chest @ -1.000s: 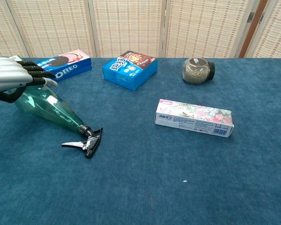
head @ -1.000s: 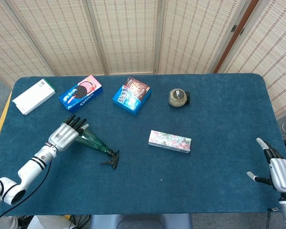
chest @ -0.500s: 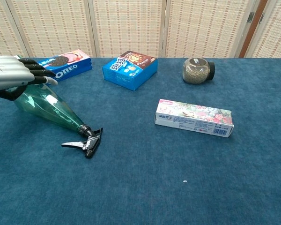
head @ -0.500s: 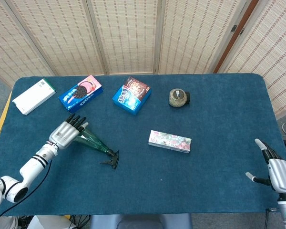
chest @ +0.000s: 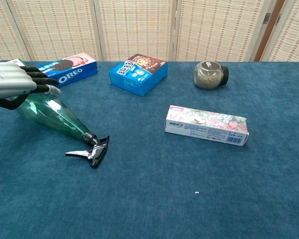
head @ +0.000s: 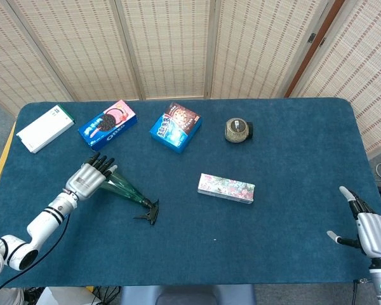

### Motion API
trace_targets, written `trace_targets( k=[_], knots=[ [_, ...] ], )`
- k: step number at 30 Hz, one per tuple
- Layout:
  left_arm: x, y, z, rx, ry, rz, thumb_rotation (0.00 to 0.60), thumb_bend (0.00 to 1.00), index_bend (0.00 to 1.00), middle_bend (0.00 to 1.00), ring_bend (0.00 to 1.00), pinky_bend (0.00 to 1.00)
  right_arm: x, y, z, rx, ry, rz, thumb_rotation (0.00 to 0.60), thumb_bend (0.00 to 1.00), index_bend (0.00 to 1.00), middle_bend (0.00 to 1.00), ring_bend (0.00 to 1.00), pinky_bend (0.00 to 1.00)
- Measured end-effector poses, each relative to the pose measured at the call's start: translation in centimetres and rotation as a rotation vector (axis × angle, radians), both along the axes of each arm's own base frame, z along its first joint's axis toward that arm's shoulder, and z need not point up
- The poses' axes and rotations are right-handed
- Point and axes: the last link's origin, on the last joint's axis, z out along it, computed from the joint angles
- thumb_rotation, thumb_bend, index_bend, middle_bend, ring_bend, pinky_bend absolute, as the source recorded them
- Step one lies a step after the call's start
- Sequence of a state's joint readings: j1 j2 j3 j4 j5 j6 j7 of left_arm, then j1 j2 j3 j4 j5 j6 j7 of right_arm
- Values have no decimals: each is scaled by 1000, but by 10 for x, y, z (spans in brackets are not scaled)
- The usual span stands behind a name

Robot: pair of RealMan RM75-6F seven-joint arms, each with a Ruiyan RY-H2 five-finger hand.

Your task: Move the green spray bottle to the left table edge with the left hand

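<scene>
The green spray bottle (head: 124,189) (chest: 55,117) lies on its side on the blue table, left of centre, with its black trigger head (chest: 92,152) pointing toward the front right. My left hand (head: 86,180) (chest: 12,82) holds the bottle's wide base, fingers laid over the top and thumb tucked under the left side. My right hand (head: 368,225) hovers open at the table's front right corner, far from the bottle; the chest view does not show it.
Along the back stand a white box (head: 44,128), an Oreo box (head: 107,124) (chest: 70,69), a blue cookie box (head: 175,126) (chest: 138,73) and a jar (head: 238,129) (chest: 210,74). A flowered long box (head: 226,188) (chest: 206,125) lies mid-table. The table's left edge (head: 3,165) is left of my hand.
My left hand shifted slightly on the bottle's base; the bottle stays in nearly the same spot. The right hand drifted a little lower.
</scene>
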State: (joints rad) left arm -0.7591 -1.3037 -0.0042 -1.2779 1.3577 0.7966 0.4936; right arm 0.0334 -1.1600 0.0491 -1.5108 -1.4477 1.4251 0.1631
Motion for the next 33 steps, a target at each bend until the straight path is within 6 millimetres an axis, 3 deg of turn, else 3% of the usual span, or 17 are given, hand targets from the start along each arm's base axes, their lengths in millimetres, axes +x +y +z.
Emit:
trace_targets(
  k=[15,33],
  knots=[
    [-8,-6,6,13,32,34,600,1000,0,6,0,0,0,0,-2,6,-2,-1,600,0,106,156,209,412],
    [-9,-16,16,27,42,62,600,1000,117,142,0,0,0,-1,-4,8,-6,2,600,0,106,155,208,412]
  ],
)
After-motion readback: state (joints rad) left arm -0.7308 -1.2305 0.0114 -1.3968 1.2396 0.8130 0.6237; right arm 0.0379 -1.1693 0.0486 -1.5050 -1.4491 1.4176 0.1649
